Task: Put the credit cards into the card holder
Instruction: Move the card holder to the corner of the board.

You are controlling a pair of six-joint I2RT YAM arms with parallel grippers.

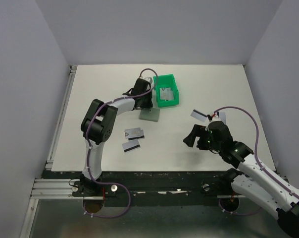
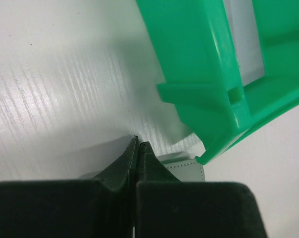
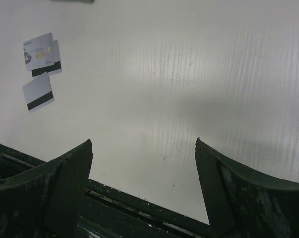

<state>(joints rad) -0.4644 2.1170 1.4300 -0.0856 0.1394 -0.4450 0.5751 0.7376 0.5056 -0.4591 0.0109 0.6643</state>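
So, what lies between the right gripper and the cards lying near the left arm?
Nothing: only bare white table separates the right gripper from those cards, as the right wrist view shows.

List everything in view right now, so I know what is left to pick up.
credit cards: at least four, silvery-grey with black stripes; three left of centre, two of them overlapping; one by the right arm.
card holder: one, grey-green, just in front of the bin.
green bin: one, bright green, far centre.
silvery item: one, inside the green bin; possibly a card.
table: one, white.
left gripper: shut, tips down beside the card holder.
right gripper: open, above bare table near the front edge.
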